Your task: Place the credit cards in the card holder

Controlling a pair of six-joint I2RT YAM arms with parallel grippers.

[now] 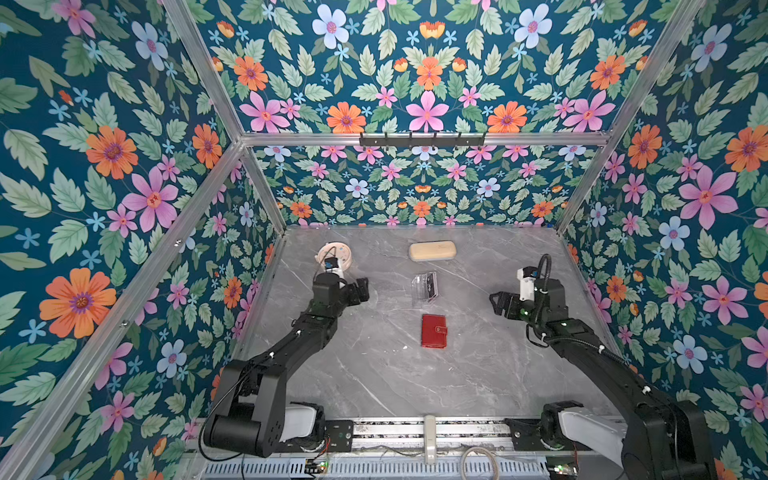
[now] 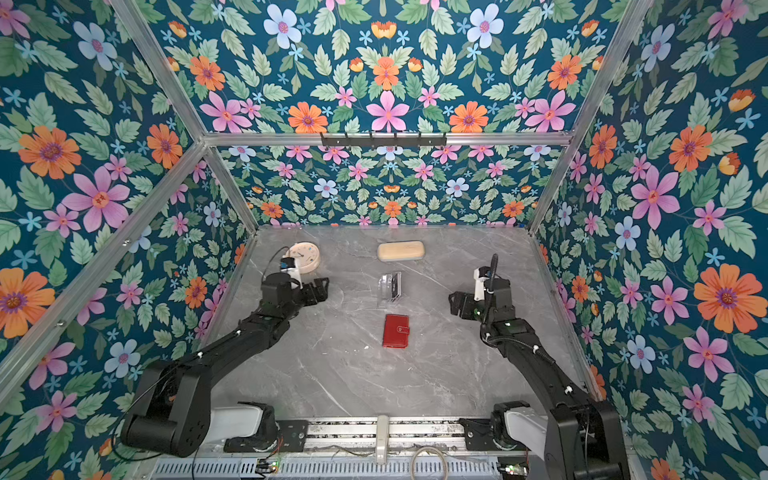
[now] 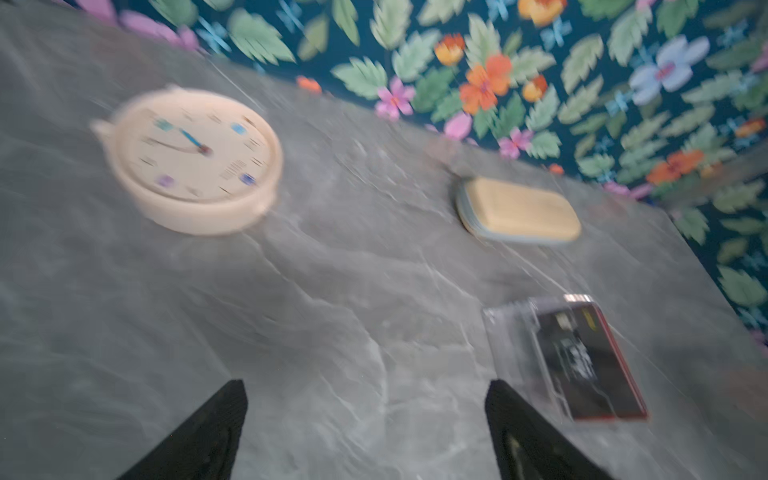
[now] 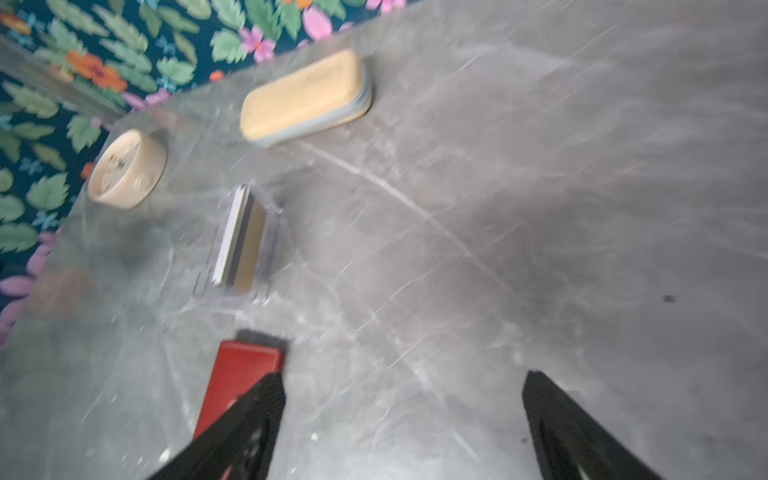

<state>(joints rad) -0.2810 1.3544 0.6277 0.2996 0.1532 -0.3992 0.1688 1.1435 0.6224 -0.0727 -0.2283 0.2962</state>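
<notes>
floral wallpaper (image 1: 124, 166) closes in the cell on three sides, and a grey marble-look surface (image 1: 374, 374) carries everything. the left arm (image 1: 291, 345) and right arm (image 1: 582, 345) reach in from the front edge toward the middle. the left gripper (image 1: 361, 289) and right gripper (image 1: 496, 303) hang above the surface, each with its jaws apart and nothing between them, as both wrist views show. a beige oblong case (image 1: 432, 251) lies by the middle of the far edge and a round clock (image 1: 334, 253) toward the far left corner; neither belongs to the job. near the centre a clear acrylic stand (image 1: 422, 291) holds the credit cards (image 1: 430, 286) on edge, a black one facing out. just beside it, toward the front edge, the card holder (image 1: 433, 330) lies flat and closed, its snap tab (image 1: 441, 330) on the right side. the step in hand looks like the first approach, and nothing is loaded yet. to do it well, the right gripper should probably pin or lift the holder and free the tab first, since closed sleeves take no card. the left gripper, nearer the stand, should pinch one card by its top edge and draw it straight up, so the stand does not tip.
</notes>
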